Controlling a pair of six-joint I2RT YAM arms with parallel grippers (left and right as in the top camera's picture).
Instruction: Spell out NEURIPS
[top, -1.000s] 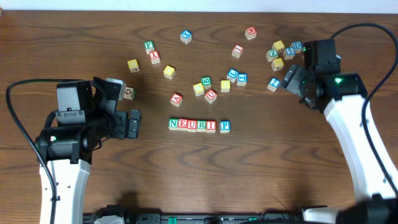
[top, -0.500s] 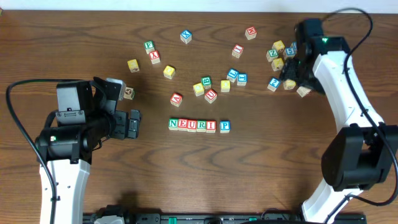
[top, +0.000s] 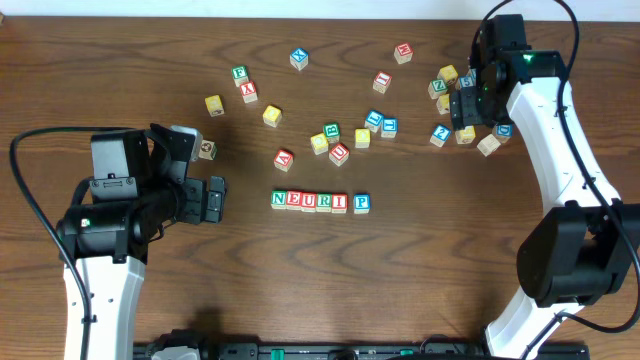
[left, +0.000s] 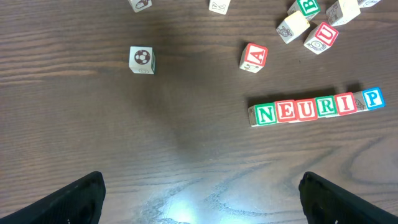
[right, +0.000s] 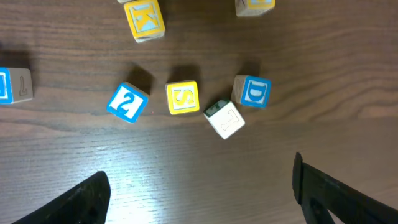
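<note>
- NEURIP row (top: 320, 201): six lettered cubes stand in a straight line at the middle of the bench (top: 420, 280), somewhat nearer its front edge. They read N, E, U, R, I, P from left to right. N through I sit close together; P closes the right end just beside I.
- S cube (right: 183, 98): yellow-bordered, letter face up, apart from the row. It lies among loose cubes towards the bench's far right corner (top: 465, 135).
- Neighbours of the S: the blue 2 cube (right: 127, 102) is just to its left and the blue D cube (right: 252, 91) is near on its right. A pale cube (right: 225, 119) lies tilted at its lower right corner. The yellow K cube (right: 145, 20) lies further off.
- Right gripper (right: 199, 171): it hangs above this cluster, with the fingers spread wide and nothing between them. It touches no cube.
- Left gripper (left: 200, 180): it is released, the jaws fully apart and holding nothing. It sits above bare bench, left of the row.
- Other loose cubes: the red A cube (left: 254, 57) lies behind the row, and a football cube (left: 142, 58) lies well to its left.
</note>
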